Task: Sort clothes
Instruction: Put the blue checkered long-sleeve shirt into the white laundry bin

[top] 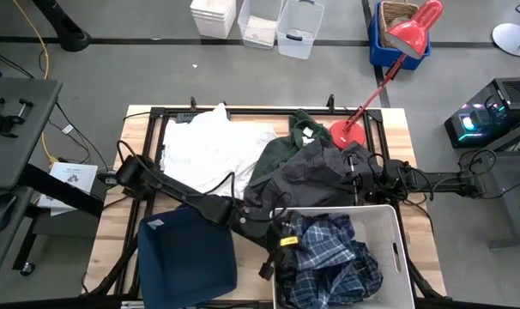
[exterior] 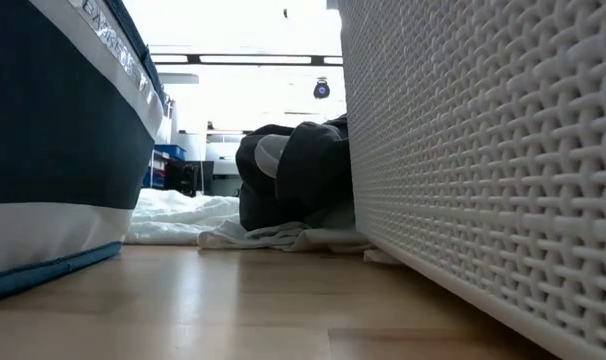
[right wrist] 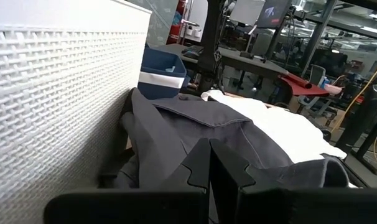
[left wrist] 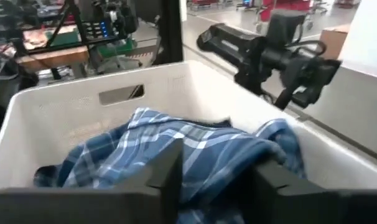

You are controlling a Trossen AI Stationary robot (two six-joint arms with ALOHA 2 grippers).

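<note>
Your blue-and-white plaid shirt (top: 329,253) lies crumpled inside the white woven plastic bin (top: 396,249), and nothing else shows in that bin. Use the white bin as your landmark. Your left gripper (left wrist: 207,177) hangs just over its rim, above the shirt, with its fingers spread wide and holding nothing. Just behind the bin lies the dark grey jacket (top: 316,176), bunched up against the bin's back wall. Your right gripper (right wrist: 208,171) sits low over that jacket, and its fingers look closed together; you cannot tell if any cloth is caught between them. The dark green hoodie (top: 281,146) peeks out from under the jacket, farther back from the bin. The white cloth pieces (top: 213,146) are spread out flat behind the bin and off toward the left arm's side. The navy fabric bin (top: 187,257) stands right beside the white bin, and it looks to have no clothes in it. Be careful here. The jacket and hoodie are tangled in one heap, so a pull on one may drag the other along. The jacket could also snag on the white bin's edge, since it is pressed so close.
</note>
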